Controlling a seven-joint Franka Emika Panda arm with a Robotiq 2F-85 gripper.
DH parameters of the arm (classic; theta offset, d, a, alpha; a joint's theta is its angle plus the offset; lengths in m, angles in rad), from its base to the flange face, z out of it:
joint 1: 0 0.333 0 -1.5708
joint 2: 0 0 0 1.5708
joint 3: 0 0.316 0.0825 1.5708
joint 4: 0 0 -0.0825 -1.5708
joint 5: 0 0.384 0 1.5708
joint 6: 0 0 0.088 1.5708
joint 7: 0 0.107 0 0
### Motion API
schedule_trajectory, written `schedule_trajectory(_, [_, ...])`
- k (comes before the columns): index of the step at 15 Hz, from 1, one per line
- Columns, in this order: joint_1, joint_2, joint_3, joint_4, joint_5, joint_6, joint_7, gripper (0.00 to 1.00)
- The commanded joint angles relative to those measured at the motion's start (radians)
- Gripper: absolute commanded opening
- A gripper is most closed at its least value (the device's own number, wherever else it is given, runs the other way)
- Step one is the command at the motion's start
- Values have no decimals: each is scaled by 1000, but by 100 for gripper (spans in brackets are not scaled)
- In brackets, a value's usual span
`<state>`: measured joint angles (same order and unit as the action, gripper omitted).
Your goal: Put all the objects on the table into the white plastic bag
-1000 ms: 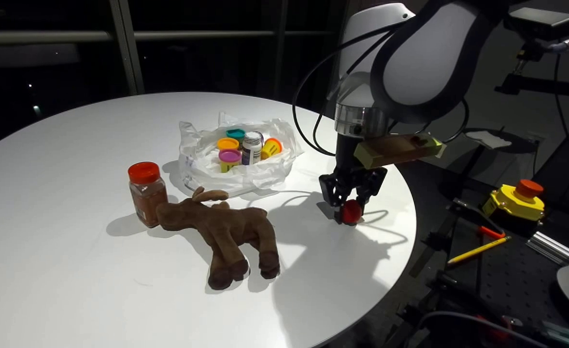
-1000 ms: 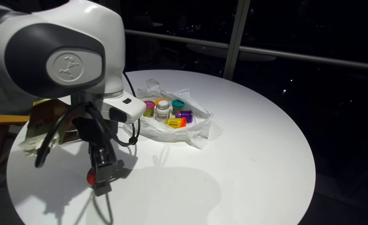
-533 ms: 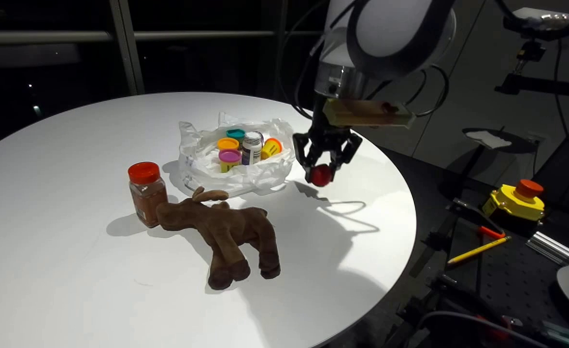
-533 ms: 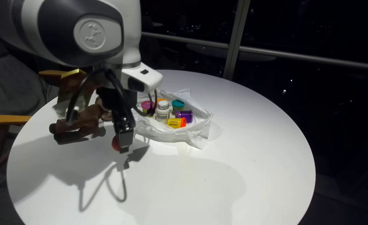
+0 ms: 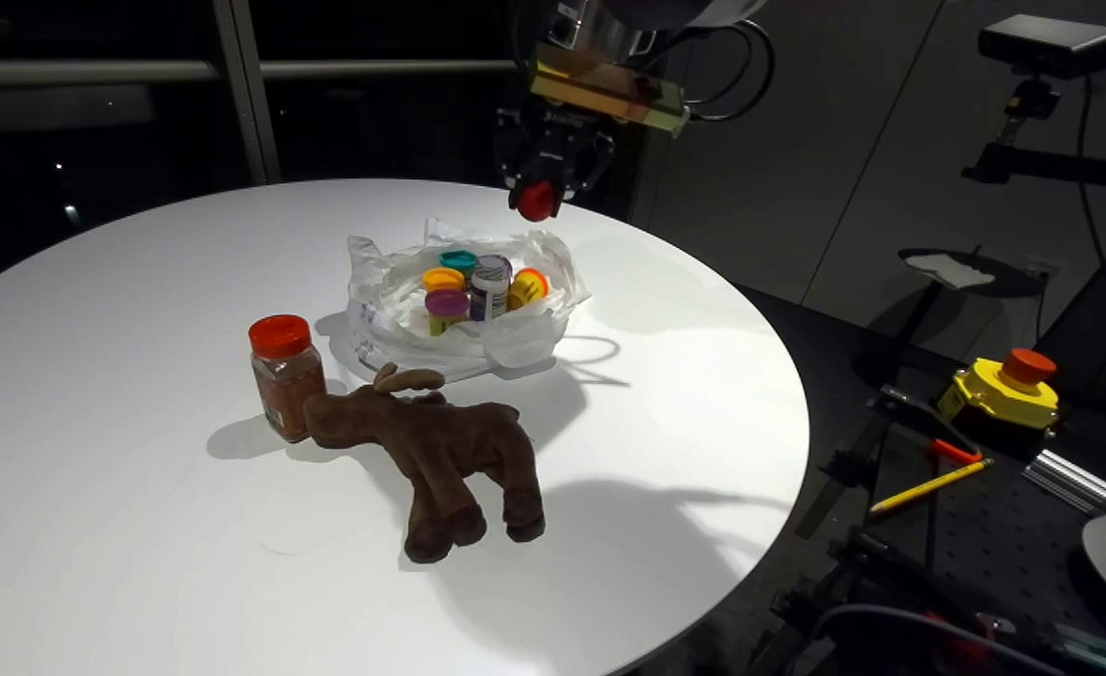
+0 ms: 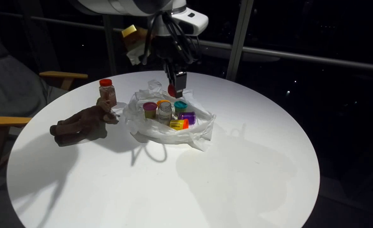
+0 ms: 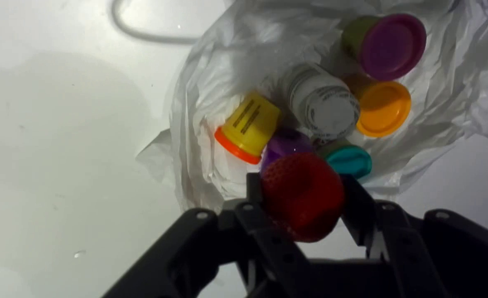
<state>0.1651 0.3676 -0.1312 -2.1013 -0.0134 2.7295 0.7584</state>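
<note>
Gripper aloft, nose-down (fingers slightly apart)

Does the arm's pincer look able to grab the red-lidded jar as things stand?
Probably not yet: the pincer is closed on a red object above the white plastic bag. Once freed, it likely could: nothing shows over the jar, though the stuffed animal lies beside it.
</note>
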Motion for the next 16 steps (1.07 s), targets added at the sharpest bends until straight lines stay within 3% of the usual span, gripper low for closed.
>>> schedule_trajectory(1, [-13, 132, -33, 151, -1, 21, 32, 21])
schedule_trajectory(8, [-67, 298, -27, 298, 82, -6, 2, 21])
schedule_trajectory(13, [-79, 346, -19, 329, 123, -12, -7, 21])
schedule_trajectory(14, [-75, 351, -23, 329, 125, -10, -3, 26])
schedule_trajectory(15, [-72, 352, -26, 328, 125, -8, -1, 68])
schedule_trajectory(16, [-69, 348, -27, 325, 126, -5, 0, 69])
